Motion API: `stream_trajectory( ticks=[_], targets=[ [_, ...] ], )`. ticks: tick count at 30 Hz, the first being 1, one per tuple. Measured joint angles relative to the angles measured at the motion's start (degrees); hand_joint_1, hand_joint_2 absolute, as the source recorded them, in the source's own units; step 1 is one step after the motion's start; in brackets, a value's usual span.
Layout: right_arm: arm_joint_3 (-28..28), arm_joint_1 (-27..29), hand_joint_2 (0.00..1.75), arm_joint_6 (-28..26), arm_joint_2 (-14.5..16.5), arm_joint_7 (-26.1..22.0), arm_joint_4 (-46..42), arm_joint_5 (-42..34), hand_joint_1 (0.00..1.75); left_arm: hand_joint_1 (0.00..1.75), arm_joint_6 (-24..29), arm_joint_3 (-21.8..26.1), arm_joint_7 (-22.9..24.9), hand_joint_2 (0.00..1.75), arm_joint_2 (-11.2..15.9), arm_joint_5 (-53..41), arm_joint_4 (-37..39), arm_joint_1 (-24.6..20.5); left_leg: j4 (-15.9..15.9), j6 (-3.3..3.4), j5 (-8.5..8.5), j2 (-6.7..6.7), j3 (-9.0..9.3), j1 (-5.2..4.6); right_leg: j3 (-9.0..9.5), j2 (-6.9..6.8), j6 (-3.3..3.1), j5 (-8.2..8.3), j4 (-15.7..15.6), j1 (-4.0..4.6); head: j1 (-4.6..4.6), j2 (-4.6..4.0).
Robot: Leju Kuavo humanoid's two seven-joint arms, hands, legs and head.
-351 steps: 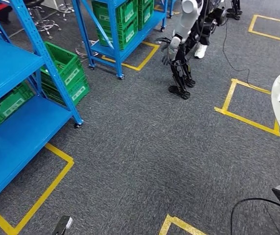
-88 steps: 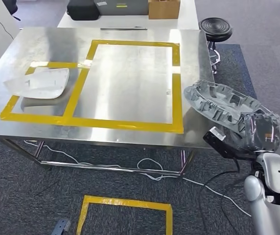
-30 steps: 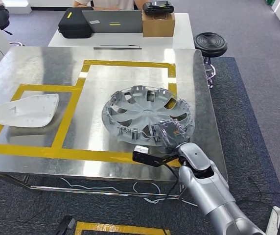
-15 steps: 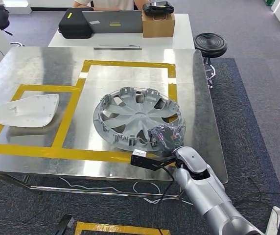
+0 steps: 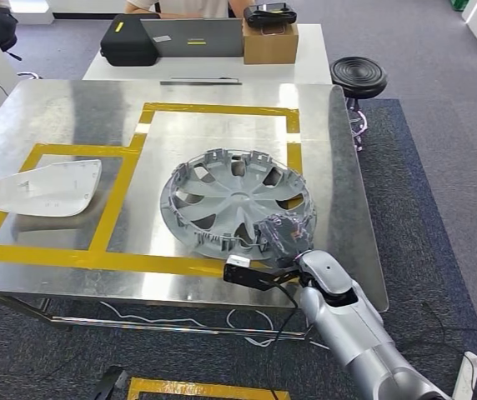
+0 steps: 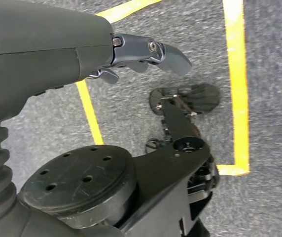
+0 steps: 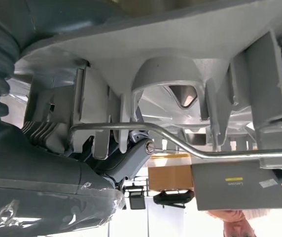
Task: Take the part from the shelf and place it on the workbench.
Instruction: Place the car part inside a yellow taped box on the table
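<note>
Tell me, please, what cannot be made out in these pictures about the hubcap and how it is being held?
- Right robot hand, head view: fingers hidden by its plastic wrap and the hubcap rim.
- Hubcap, right wrist view: too close, cut off by the top and right edges.
- Whether the hubcap rests flat on the workbench: near rim hidden by the robot hand.

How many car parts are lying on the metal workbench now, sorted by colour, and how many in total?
Grey wheel cover, held at its near rim by the right robot hand: 1
White mirror cover: 1
Total on the workbench: 2
</note>
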Motion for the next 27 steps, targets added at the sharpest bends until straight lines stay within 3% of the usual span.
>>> stream_trajectory(
  ticks=[1,6,10,17,27],
  targets=[
    [0.0,0.0,1.75,0.2,0.0,0.1,0.1,0.1,0.00,0.00,0.3,-0.1,-0.5,1.75,0.0,-0.4,0.0,0.0,0.0,0.00,0.00,0.00,0.00,0.00,0.00,0.00,0.00,0.00,0.0,0.00,-0.01,0.00],
    [0.0,0.8,1.75,0.7,-0.1,0.4,0.8,0.3,0.00,0.00,1.5,-1.3,-1.1,1.75,0.0,-1.6,0.0,0.1,0.0,0.01,0.00,0.00,-0.02,0.00,0.00,-0.01,0.01,0.01,0.0,-0.01,0.01,0.01],
    [0.0,1.1,1.75,0.8,-0.1,0.5,1.2,0.3,0.00,0.00,1.6,-1.5,-1.0,0.00,0.0,-1.7,0.0,0.1,0.0,0.03,0.02,0.00,-0.02,-0.01,-0.01,0.00,0.00,0.02,0.0,-0.02,-0.01,0.00],
    [0.0,1.2,1.75,1.6,-0.1,-0.3,1.7,-0.3,0.00,0.00,0.6,-1.5,2.1,0.00,0.0,-1.0,0.0,0.0,0.0,0.04,0.01,0.00,-0.03,-0.01,-0.02,0.00,0.00,0.01,0.0,-0.02,0.01,0.00],
    [0.0,2.2,1.75,3.5,-0.1,-0.6,1.9,-3.0,0.00,0.00,0.3,-1.5,2.5,0.00,0.1,-1.1,0.0,0.0,0.0,0.04,0.00,0.00,-0.01,-0.01,-0.23,0.00,0.00,0.00,0.0,-0.02,0.00,0.01]
  ],
)
